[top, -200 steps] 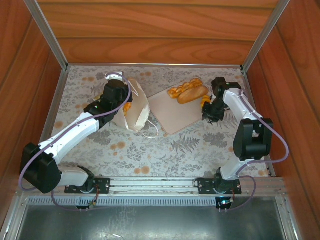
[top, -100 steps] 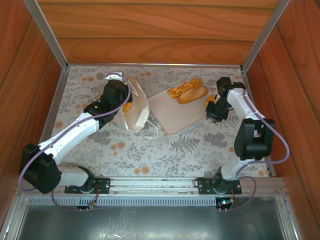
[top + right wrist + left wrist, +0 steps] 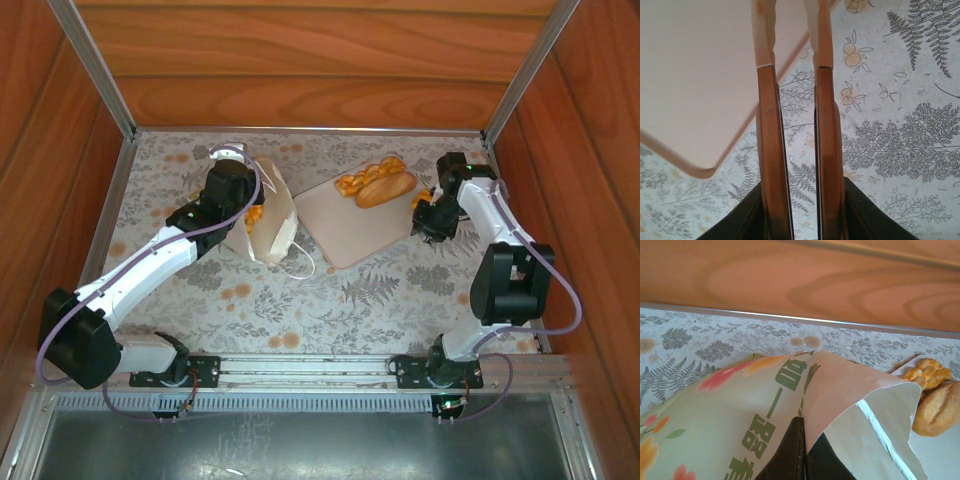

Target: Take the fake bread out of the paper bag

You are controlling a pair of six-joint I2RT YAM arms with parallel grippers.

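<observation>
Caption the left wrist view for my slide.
Left gripper pinches the paper bag by its rim, fake bread on the tray beyond.

Floral-patterned tabletop (image 3: 300,310) between warm wooden walls (image 3: 300,70).

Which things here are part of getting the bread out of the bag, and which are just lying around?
Job: paper bag, fake bread, left gripper pinching the bag's edge.
Just there: beige tray under the bread, floral table cover.
</observation>
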